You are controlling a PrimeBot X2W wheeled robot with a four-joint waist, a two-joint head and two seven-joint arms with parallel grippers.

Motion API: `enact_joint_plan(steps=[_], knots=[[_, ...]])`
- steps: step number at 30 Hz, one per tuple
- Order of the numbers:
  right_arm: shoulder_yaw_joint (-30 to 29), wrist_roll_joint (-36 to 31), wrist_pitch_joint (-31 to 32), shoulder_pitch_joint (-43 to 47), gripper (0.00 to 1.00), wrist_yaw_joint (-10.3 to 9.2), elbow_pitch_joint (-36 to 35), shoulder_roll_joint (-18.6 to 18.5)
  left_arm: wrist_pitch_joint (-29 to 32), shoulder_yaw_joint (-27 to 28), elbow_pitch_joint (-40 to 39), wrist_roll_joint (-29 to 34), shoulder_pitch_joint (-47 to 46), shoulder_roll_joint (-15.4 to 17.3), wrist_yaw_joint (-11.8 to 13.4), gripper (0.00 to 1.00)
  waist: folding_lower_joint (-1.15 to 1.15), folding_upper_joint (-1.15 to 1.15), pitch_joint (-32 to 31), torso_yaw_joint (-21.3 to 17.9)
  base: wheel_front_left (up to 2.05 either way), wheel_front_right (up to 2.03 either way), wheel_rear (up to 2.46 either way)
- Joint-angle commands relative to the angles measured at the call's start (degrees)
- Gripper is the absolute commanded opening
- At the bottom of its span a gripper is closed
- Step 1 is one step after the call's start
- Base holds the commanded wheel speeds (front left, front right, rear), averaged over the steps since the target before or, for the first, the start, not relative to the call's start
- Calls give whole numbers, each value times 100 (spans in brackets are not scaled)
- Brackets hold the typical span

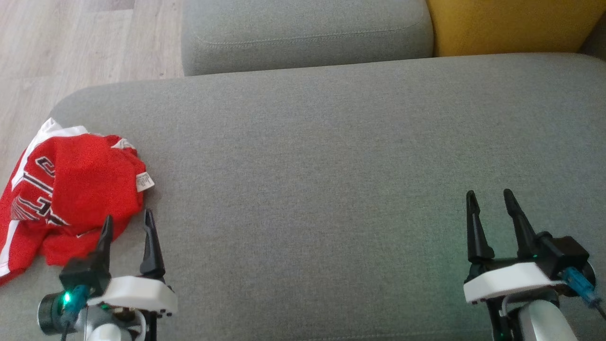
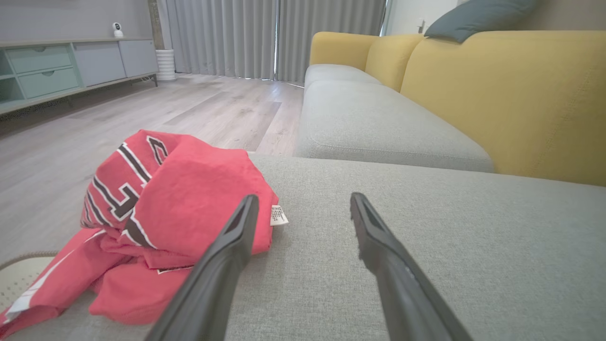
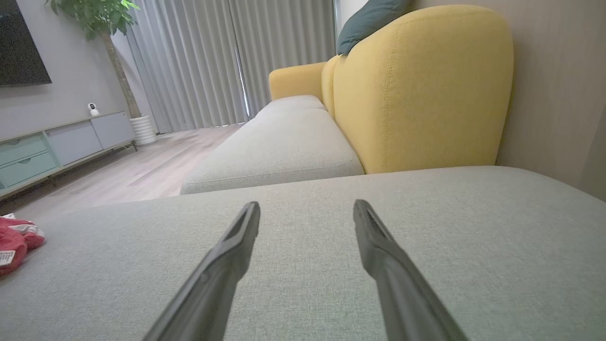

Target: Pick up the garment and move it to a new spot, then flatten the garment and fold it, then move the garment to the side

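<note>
A crumpled red garment with white stripes and dark lettering lies bunched at the left edge of the grey sofa seat, part of it hanging over the edge. My left gripper hovers open just near the garment's right side, with nothing between its fingers. In the left wrist view the garment sits left of the open left gripper, its white label beside the left finger. My right gripper is open at the lower right, far from the garment. The right wrist view catches a bit of the garment at its left edge.
A second grey seat cushion and a yellow backrest lie beyond the seat. Wooden floor runs past the seat's left edge. A cabinet and curtains stand across the room.
</note>
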Motion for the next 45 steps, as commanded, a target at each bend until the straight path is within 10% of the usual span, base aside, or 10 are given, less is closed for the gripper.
enact_joint_plan(steps=[1,24,45], knots=[[138,-155,-112,-321,100,43,-217,-22,-70,177,-236,162,-298,105,61,100,0,0,0,-1,0,0,0],[102,-35,-170,-298,100,44,-265,-21,-127,135,-204,197,-281,107,75,100,0,0,23,113,0,0,0],[491,132,-170,-245,100,44,-225,-20,-127,214,-257,355,-269,127,-4,100,0,0,-131,2154,0,0,0]])
